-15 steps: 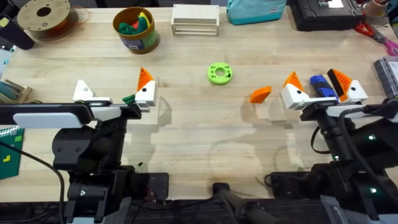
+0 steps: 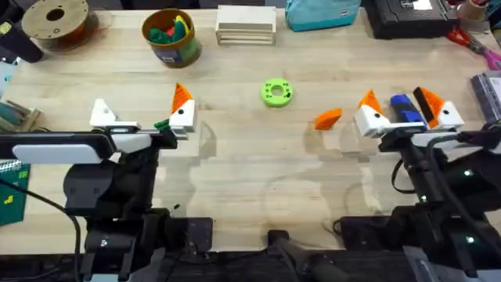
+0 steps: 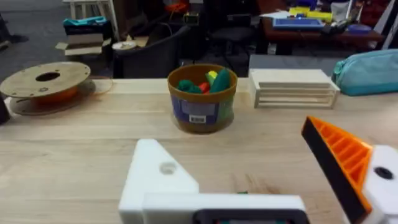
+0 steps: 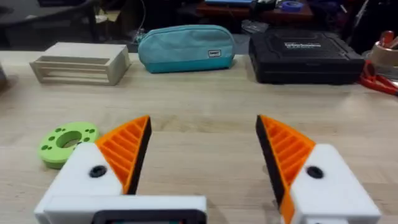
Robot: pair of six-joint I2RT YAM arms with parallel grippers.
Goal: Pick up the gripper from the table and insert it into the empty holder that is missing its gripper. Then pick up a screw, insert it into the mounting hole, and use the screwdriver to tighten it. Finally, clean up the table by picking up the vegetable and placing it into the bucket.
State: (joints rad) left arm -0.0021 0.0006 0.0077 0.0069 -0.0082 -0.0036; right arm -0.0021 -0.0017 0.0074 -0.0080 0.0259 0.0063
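Nothing done yet, judging by how things lie: every step is left.

Left gripper [image 2: 141, 119] sits at 9 o'clock on the table [image 2: 235, 168], jaws spread wide, grasping nothing. Its outer white holder [image 2: 102, 114] is bare, with no orange pad and the mounting hole visible in the left wrist view [image 3: 166, 167]; the inner finger carries its orange ribbed pad [image 2: 182, 96]. That bare block is the seat to fill.

The vegetable [image 2: 162, 124], small, dark green and slender, lies just beside the left gripper's inner finger, between the jaws; whether it touches the finger I cannot tell. Not picked up.

The bucket [image 2: 171, 37] stands at 11 o'clock: yellow-orange rim, green label band, colourful toy foods inside. Well apart from the vegetable.

A bright green ring [image 2: 276, 92] lies near 12 o'clock of table centre, untouched.

The loose gripper [image 2: 328, 118], an orange wedge, lies flat on the wood at about 2 o'clock from centre, just beside the right gripper's inner finger, apart from it. Not yet picked up and far from the empty holder.

Right gripper [image 2: 407, 116] at 3 o'clock, jaws wide apart, both orange pads in place in the right wrist view [image 4: 205, 158], clamping nothing. The screwdriver [image 2: 405, 109], blue and cylindrical, lies on the table between its fingers, not clamped. No screw can be made out.

Next move likely calls for a pick of the orange wedge.
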